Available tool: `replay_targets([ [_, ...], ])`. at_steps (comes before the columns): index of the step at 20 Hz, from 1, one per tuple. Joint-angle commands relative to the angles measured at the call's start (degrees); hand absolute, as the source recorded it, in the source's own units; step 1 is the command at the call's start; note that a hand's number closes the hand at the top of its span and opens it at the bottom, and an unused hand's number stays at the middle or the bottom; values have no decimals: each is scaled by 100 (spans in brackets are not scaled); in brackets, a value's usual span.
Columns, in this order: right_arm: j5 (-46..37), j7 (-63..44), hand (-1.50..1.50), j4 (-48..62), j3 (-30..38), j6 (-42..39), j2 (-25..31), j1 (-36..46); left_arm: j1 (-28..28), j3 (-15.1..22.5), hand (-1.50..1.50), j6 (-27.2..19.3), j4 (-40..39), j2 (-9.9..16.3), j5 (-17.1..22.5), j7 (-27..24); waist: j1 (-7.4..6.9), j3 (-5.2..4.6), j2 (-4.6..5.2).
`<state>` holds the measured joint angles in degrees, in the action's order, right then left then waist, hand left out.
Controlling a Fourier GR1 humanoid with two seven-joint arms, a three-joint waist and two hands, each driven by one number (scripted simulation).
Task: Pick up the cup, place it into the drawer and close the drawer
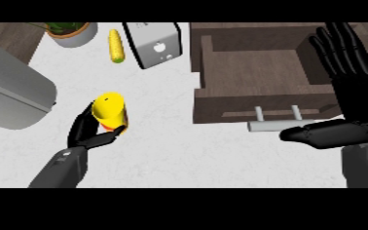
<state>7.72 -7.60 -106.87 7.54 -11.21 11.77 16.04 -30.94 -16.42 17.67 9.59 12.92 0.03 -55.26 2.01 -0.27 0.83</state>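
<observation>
A yellow cup (110,108) with an orange lower part stands on the white counter at the left. My left hand (90,131) curls round it from the lower left, fingers and thumb on its sides. The brown wooden drawer (215,68) stands open at the upper right, its inside bare, with a silver handle (277,122) on its front. My right hand (338,73) is open at the right edge, fingers straight up over the drawer's right side, thumb pointing left beside the handle.
A silver toaster (153,44) lies at the top middle. A corn cob (115,46) lies left of it. A potted plant (70,31) sits at the top left, and a grey rounded appliance (22,95) fills the left edge.
</observation>
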Motion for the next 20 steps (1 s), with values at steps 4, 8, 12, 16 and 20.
replay_targets([
  [4, -14, 4, -150, 80, 17, 36, -5, 153, 24, -22, 150, -1379, 426, -348, -139, -1182, -10, 2, 0],
  [8, 17, 100, -150, 201, 62, -60, 54, 136, -141, -277, 150, -932, 484, -275, 109, -1356, -18, 2, -4],
  [12, 162, -135, -150, -70, 217, -37, 138, 10, -35, -340, 150, -425, 678, -271, 255, -1567, -47, 8, -36],
  [16, 23, 149, -150, 315, 162, 21, 31, 200, -30, -537, 150, -711, 899, -438, 492, -1524, -168, 18, -52],
  [20, -50, 53, -150, 18, 25, -23, 6, -103, -639, -319, 150, -753, 1049, -562, 360, -1000, -90, 18, -55],
])
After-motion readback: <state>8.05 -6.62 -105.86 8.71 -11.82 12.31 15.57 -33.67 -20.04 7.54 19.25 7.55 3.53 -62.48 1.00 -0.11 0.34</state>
